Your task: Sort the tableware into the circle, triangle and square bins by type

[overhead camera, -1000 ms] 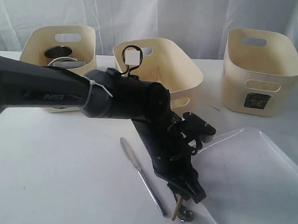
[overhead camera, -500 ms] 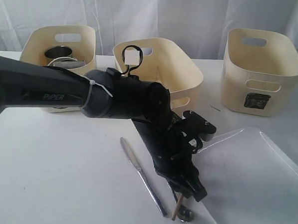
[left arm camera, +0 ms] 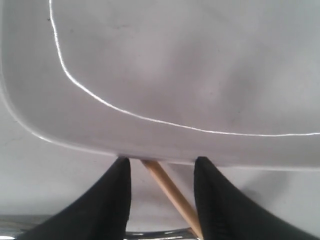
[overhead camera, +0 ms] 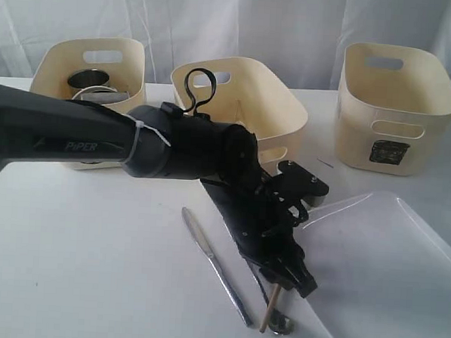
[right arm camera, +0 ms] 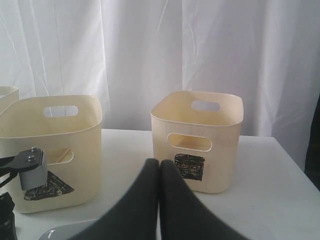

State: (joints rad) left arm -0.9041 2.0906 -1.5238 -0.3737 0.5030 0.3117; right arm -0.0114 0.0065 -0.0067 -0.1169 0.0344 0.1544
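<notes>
My left gripper point(overhead camera: 294, 277) point(left arm camera: 161, 167) is open low over the table, right against the rim of the large white square plate point(overhead camera: 379, 275) point(left arm camera: 175, 75). A wooden chopstick point(overhead camera: 269, 309) point(left arm camera: 170, 195) lies slanted between its fingers and runs under the plate's rim. A steel knife point(overhead camera: 216, 267) lies to the left of it, and a small steel piece point(overhead camera: 282, 324) sits by the chopstick's end. The left tub point(overhead camera: 91, 56) holds a steel cup point(overhead camera: 89, 78); the arm hides its mark. My right gripper point(right arm camera: 159, 165) is shut on nothing and faces the square bin point(right arm camera: 197, 140) point(overhead camera: 395, 106).
The triangle bin point(right arm camera: 50, 150) point(overhead camera: 244, 102) stands in the middle of the back row, behind the left arm point(overhead camera: 181, 148). A white curtain point(overhead camera: 241, 18) hangs behind the table. The plate reaches the table's right front edge.
The left gripper has shifted slightly up and to the right against the plate's rim, showing more of the chopstick. The plate's far corner has slid a little right.
</notes>
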